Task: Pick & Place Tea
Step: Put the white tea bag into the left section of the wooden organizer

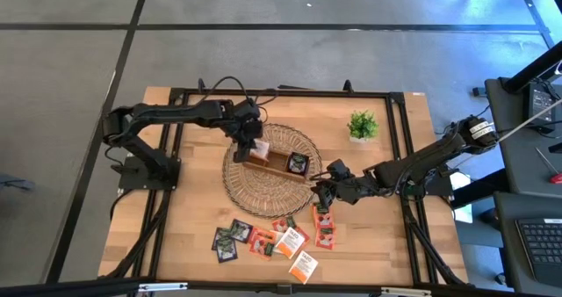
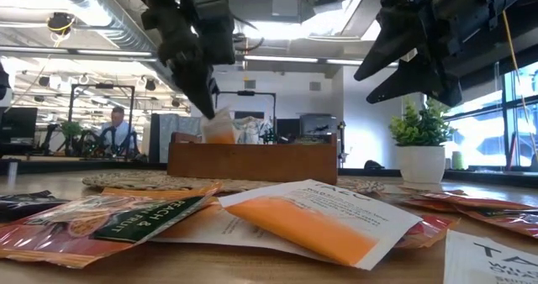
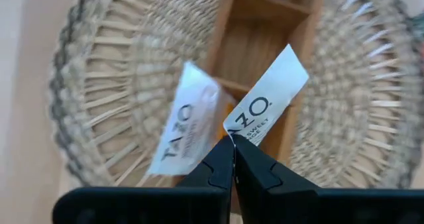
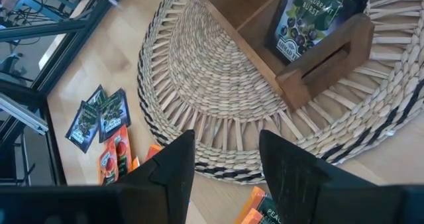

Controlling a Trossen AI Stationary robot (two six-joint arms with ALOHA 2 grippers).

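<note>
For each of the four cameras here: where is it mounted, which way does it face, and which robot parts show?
High: overhead, straight down; both arms, wooden tray on woven basket.
Low: tabletop height, level across sachets toward the room; both grippers above.
Left wrist: looks past the shut left gripper pinching a white sachet over the tray.
Right wrist: looks past the open right gripper at the basket.
Shared: the tray appears in all four.
</note>
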